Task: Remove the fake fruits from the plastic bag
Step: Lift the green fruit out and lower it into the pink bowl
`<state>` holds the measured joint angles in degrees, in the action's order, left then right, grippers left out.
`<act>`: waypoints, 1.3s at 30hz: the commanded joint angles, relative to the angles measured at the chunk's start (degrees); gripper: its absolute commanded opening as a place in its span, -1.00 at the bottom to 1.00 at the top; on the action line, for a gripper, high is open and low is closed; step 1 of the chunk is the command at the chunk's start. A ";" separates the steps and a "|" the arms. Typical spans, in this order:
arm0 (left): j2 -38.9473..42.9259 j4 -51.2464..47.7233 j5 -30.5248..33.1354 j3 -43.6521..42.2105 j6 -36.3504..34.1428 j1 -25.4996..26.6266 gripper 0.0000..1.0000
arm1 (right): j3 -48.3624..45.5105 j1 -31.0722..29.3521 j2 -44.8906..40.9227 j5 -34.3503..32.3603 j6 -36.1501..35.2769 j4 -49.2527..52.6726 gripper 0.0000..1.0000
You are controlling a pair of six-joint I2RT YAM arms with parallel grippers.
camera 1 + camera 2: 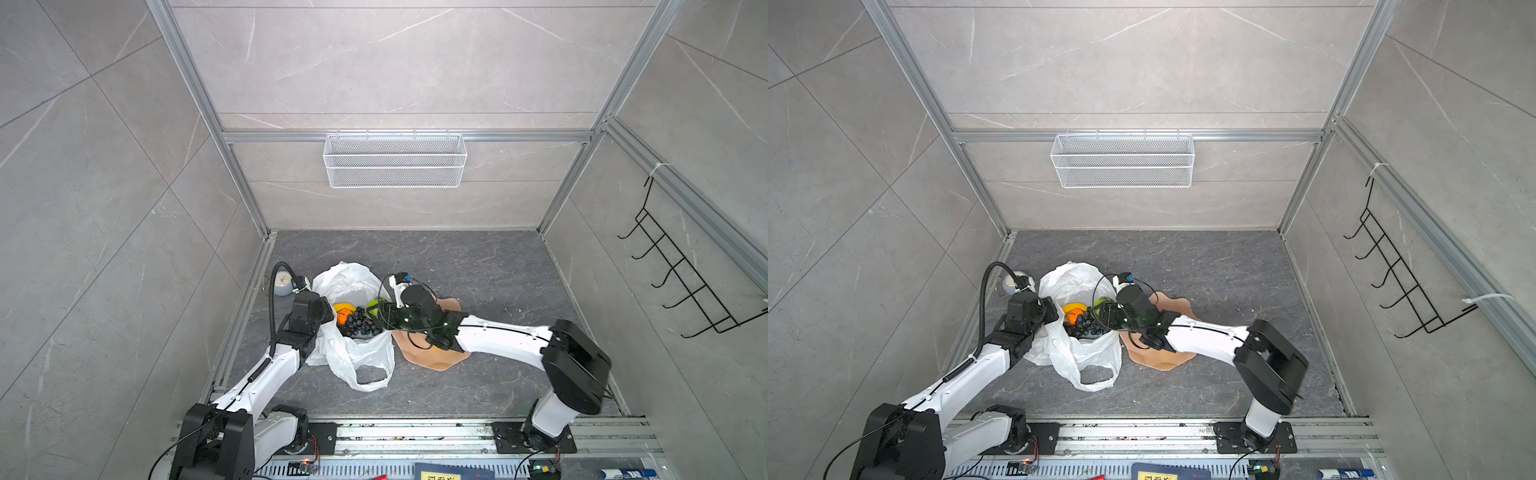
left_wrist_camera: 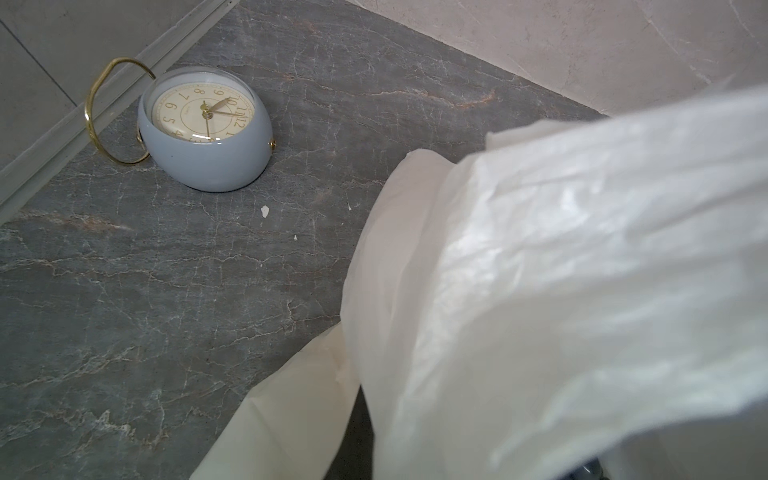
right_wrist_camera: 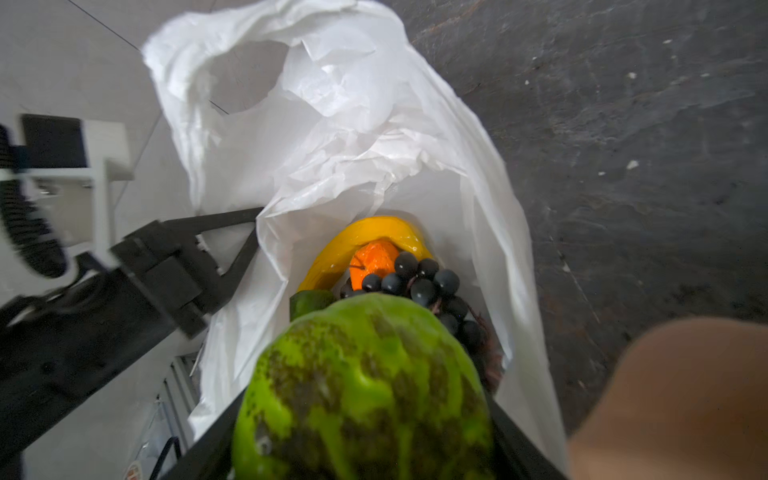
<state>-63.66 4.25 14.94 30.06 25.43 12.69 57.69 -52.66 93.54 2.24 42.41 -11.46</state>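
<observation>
my right gripper (image 1: 379, 312) is clamped around the bumpy green fruit (image 3: 365, 374) at the plastic bag (image 3: 353, 124) mouth. banana (image 3: 374, 230), orange (image 3: 374, 259) and grapes (image 3: 424, 284) sit inside, just ahead of it. my left gripper (image 3: 249, 232) looks pinched shut on the bag's rim, off to the side.

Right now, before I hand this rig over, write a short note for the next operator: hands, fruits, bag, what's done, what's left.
Left hand: shut on the rim of the plastic bag, holding the mouth open.
Right hand: shut on the bumpy green fruit, which is at the bag's mouth and not yet clear.
In the bag: banana, orange, grape bunch.
Pink plate: beside the bag, largely under the right arm.
Done: bag opened, green fruit gripped.
Left: lift it out, then take out the rest.
</observation>
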 commanded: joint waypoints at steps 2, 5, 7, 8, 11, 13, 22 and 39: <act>0.68 0.82 0.14 -0.06 0.84 -0.38 -1.00 | -9.09 2.94 -13.36 1.10 1.44 -1.10 0.39; 0.73 0.98 -0.43 -0.13 1.09 -0.39 -1.00 | -13.56 6.22 -20.27 0.73 1.36 2.40 0.41; 0.78 1.10 -0.59 -0.11 1.11 -0.41 -1.00 | -16.04 8.75 -23.98 0.98 1.29 4.30 0.42; 0.78 1.02 -0.61 -0.09 1.10 -0.38 -1.00 | -16.99 9.87 -25.41 1.29 1.27 4.71 0.42; 0.76 1.00 -0.45 -0.15 1.02 -0.40 -1.00 | -19.80 12.50 -29.75 0.83 2.00 6.49 0.41; 1.04 0.67 -0.35 -0.24 0.94 -0.38 -1.00 | -21.88 14.12 -32.36 0.48 2.56 6.97 0.44; 1.48 0.79 -0.35 -0.53 1.02 -0.38 -1.00 | -29.91 22.14 -30.31 2.39 12.11 -2.29 0.40; 1.88 0.60 -0.04 -0.58 1.11 -0.39 -1.00 | -29.21 22.25 -17.65 -1.05 15.04 -8.65 0.41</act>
<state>-62.98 4.27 14.68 29.65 25.76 12.60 26.74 -30.50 74.52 2.52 56.21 -18.76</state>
